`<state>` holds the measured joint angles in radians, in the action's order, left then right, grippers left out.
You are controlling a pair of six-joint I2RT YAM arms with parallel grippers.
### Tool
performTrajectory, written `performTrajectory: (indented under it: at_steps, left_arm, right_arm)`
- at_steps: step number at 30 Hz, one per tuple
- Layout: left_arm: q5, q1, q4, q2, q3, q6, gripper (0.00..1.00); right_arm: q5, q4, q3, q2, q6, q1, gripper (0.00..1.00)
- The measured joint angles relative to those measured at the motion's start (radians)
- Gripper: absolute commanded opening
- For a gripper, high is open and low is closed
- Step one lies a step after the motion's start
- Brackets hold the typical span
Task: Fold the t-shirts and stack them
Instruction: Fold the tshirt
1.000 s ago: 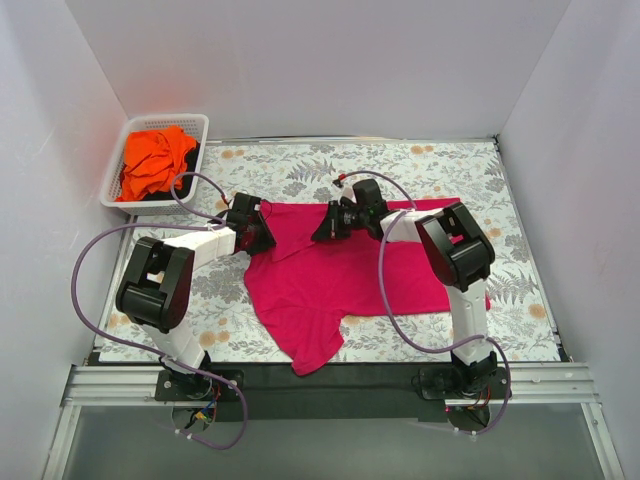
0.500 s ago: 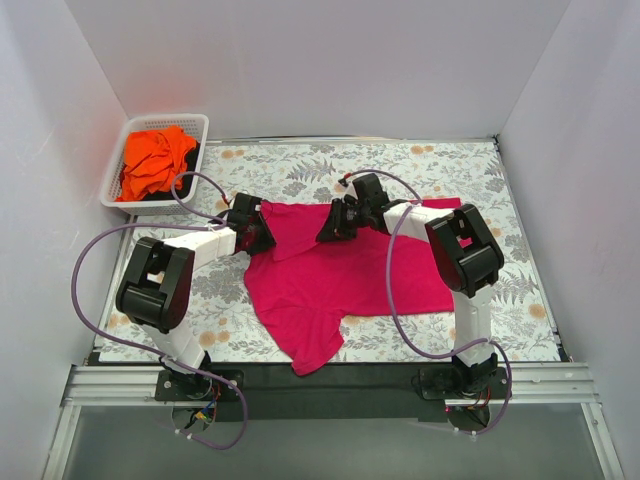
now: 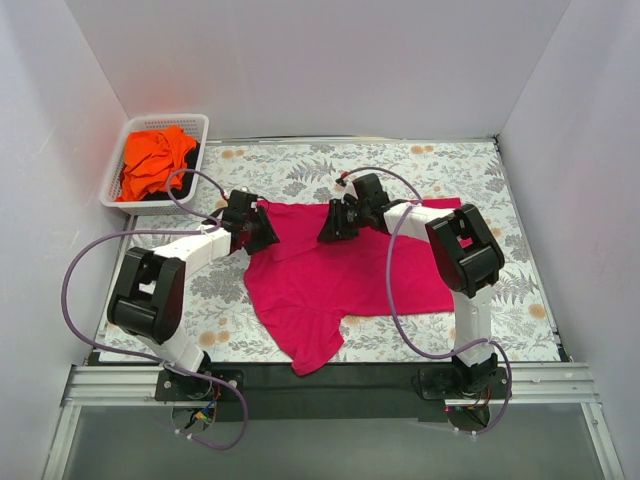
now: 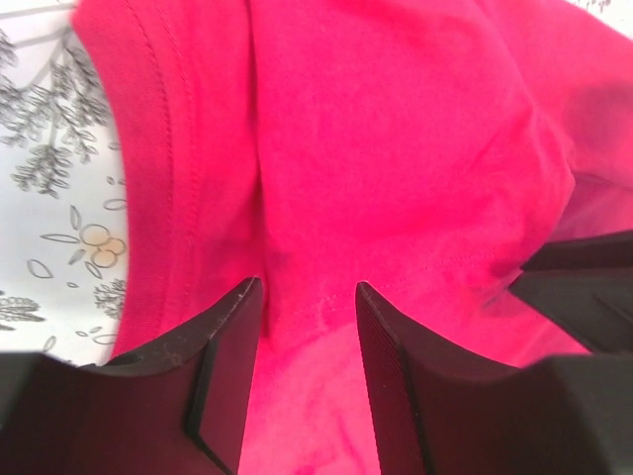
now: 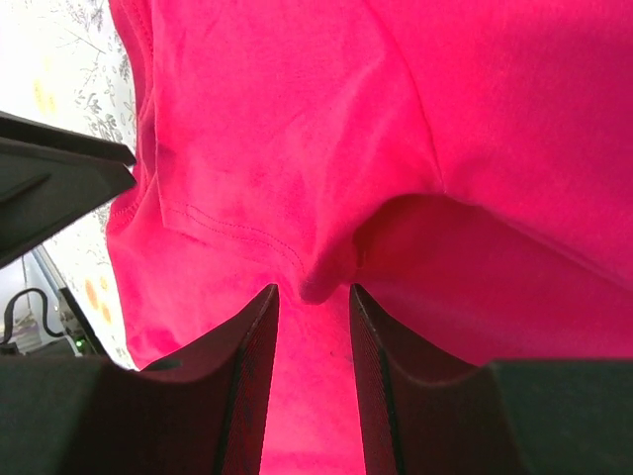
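A flower-printed table (image 3: 400, 160) fills the white-walled booth, and the magenta-pink t-shirt (image 3: 340, 285) lies spread across its middle, one corner trailing toward the near edge. The orange t-shirt (image 3: 155, 160) sits bunched in the white basket (image 3: 168, 119) at the far left corner, well apart from the work. Both arms reach to the far edge of the pink cloth. The left claw (image 3: 268, 232) is at its far left corner and the right claw (image 3: 324, 230) is just beside the middle of that edge. In both wrist views the jaws stand apart, with slack cloth below and between them, and a small ridge bulges at the right fingertips (image 5: 259, 307). Neither claw seems to have a hold. The step looks like setting down a fold along the far edge. To do it well, each claw should rise straight up before moving sideways, so no finger drags the hem and undoes the crease
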<state>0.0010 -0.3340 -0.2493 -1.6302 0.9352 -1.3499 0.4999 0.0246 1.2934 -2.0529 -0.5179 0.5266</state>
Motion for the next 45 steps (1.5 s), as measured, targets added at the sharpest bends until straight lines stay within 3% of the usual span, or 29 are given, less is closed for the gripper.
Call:
performTrajectory:
  at_steps: [17,36,40,45]
  left_arm:
    - [0.063,0.000,-0.013,-0.035,0.000,0.000,0.28]
    - [0.064,0.000,-0.013,-0.070,0.000,0.000,0.27]
    - [0.063,0.000,-0.013,-0.072,0.000,0.000,0.22]
    - [0.057,0.000,-0.017,-0.074,0.000,0.000,0.08]
  right_arm:
    - [0.032,0.062,-0.013,0.008,0.118,-0.032,0.35]
    - [0.145,0.140,0.003,-0.077,0.167,-0.032,0.29]
    - [0.166,0.161,0.003,-0.094,0.164,-0.032,0.19]
    - [0.169,0.166,0.003,-0.096,0.142,-0.032,0.07]
